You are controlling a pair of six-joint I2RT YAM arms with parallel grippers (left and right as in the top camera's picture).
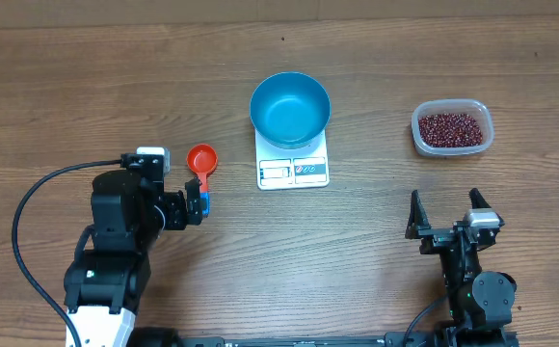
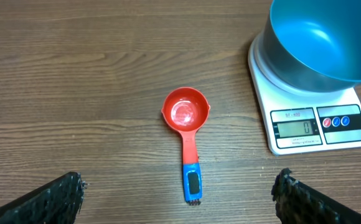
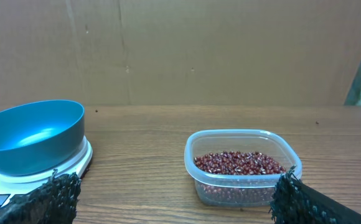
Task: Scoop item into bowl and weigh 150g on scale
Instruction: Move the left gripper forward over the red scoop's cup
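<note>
1. Both spread and empty: left gripper (image 1: 199, 204), right gripper (image 1: 445, 218).
2. The scoop (image 1: 200, 159) lies just ahead of the left; the beans (image 1: 450, 126) sit in the tub (image 1: 487, 137) ahead of the right.
3. The bowl (image 1: 290, 108) sits empty on the scale (image 1: 293, 172); all scooping remains.

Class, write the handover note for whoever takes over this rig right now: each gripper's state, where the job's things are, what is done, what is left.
Left gripper: open, empty, by the handle end of the red scoop.
Right gripper: open, empty, on the near side of the clear tub.
Things: the blue bowl sits empty on the scale, which reads 0. The beans are in the tub, right of the scale. The scoop lies on the table, left of the scale.
Done: bowl on scale, no beans moved.
Left: grasp the scoop, then scoop beans into the bowl up to the target weight.
</note>
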